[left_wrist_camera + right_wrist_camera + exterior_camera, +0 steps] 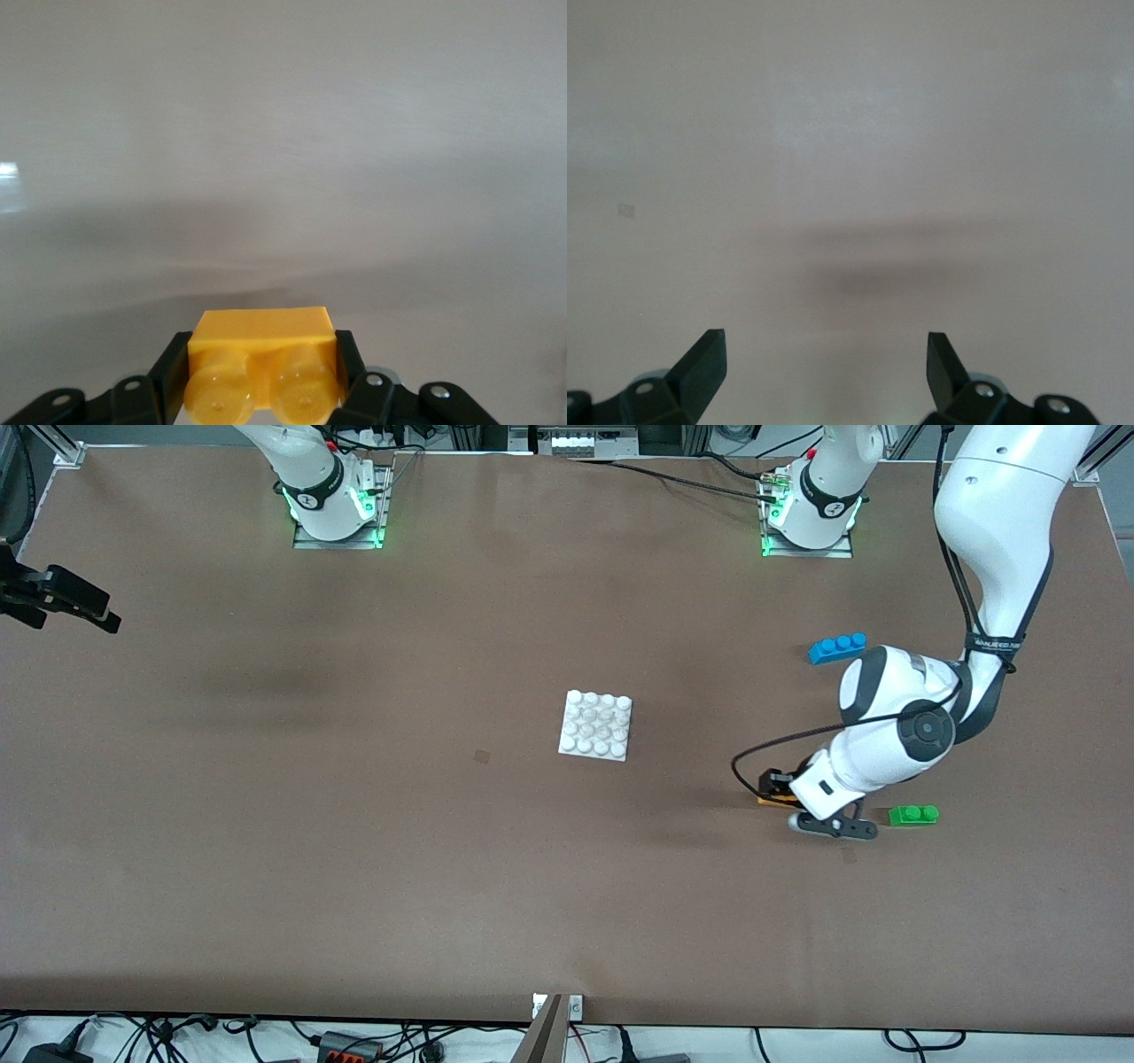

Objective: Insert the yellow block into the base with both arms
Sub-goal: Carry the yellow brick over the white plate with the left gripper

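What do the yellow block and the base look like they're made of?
Yellow block: likely glossy moulded plastic, with soft highlights on its rounded studs, sitting between the left claw's fingers. Base: probably hard white plastic, with uniform moulded studs; its finish is unclear.

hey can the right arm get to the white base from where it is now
Probably yes. The base lies in mid-table with bare table all around it. The right gripper is open and empty, and the left gripper, around the yellow block, is off toward the left arm's end.

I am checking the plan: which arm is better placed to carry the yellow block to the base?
Left. The left gripper already has its fingers on both sides of the yellow block. The right gripper is open with nothing between its fingers. The base is bare.
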